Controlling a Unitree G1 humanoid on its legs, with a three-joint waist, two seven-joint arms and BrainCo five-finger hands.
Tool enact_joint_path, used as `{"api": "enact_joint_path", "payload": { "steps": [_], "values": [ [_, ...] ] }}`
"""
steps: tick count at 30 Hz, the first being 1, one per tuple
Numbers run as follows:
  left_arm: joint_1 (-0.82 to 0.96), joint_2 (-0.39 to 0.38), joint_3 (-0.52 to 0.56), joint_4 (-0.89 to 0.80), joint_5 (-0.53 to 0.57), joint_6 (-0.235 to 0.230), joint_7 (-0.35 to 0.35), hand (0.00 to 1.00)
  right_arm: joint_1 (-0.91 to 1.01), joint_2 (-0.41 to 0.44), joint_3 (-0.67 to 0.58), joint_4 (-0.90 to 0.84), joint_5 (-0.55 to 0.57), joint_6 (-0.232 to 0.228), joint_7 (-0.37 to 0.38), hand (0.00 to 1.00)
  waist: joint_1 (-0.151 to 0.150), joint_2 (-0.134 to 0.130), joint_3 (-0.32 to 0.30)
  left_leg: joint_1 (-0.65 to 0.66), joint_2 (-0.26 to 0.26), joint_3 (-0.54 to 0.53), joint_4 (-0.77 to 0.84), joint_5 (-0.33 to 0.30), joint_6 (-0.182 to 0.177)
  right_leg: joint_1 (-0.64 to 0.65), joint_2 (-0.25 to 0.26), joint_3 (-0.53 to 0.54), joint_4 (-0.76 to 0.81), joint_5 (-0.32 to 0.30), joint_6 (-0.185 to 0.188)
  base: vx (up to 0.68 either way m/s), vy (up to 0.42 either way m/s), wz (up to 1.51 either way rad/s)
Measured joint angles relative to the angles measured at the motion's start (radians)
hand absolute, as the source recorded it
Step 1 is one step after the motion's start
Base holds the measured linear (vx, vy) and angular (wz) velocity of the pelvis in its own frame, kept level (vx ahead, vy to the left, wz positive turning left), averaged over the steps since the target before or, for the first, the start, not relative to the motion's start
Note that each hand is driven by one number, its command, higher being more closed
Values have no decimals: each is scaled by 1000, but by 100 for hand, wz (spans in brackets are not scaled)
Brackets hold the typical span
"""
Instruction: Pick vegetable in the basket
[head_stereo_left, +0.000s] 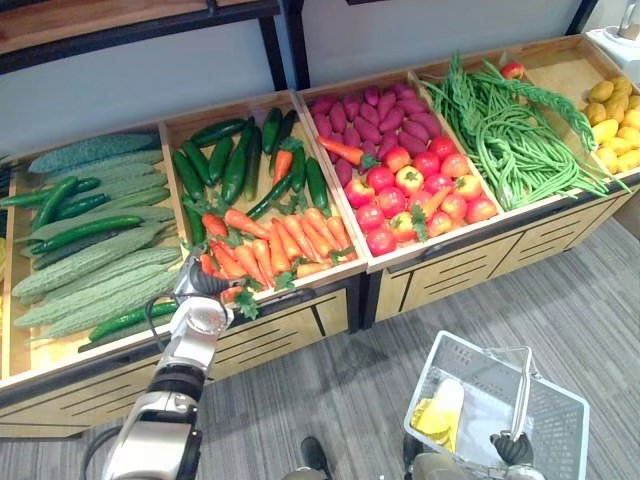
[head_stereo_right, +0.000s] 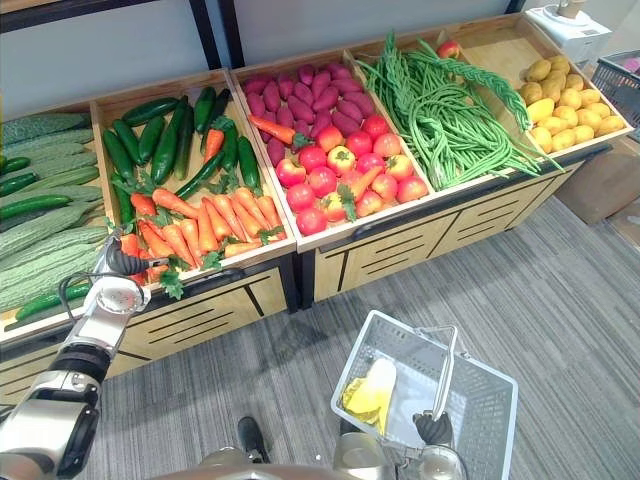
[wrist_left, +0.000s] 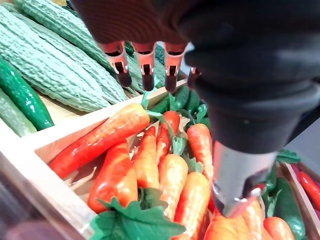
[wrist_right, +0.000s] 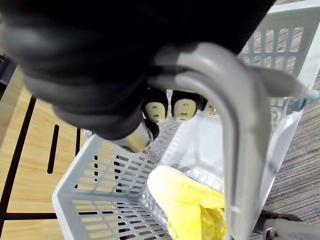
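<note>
Orange carrots (head_stereo_left: 270, 240), pale grey basket (head_stereo_left: 562, 436)

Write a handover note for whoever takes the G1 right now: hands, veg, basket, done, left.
Left hand: open, fingers straight, holding nothing, at the front of the carrots in the stand.
Right hand: shut on the basket handle, carrying the basket above the floor in front of the stand.
Basket contents: one yellow item.
Done: left hand is at the carrots.
Left: grasp a carrot, carry it to the basket, release it inside.
</note>
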Motion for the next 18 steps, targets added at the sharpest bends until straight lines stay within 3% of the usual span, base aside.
{"api": "enact_joint_path", "payload": {
  "steps": [14, 18],
  "values": [
    [-45, 0, -17, -8, -61, 7, -5, 0, -6, 0, -1, -6, 0, -7, -5, 100, -5, 17, 11, -4, 13, 30, 6, -5, -7, -28, 14, 31, 16, -4, -6, 25, -3, -7],
    [-58, 0, -17, -7, -76, 8, -5, 0, -16, -2, -1, -8, 0, -7, -5, 100, -25, 25, 15, -4, 14, 35, 6, -5, -7, -31, 16, 37, 19, -4, -7, 2, 2, -1]
  ]
}}
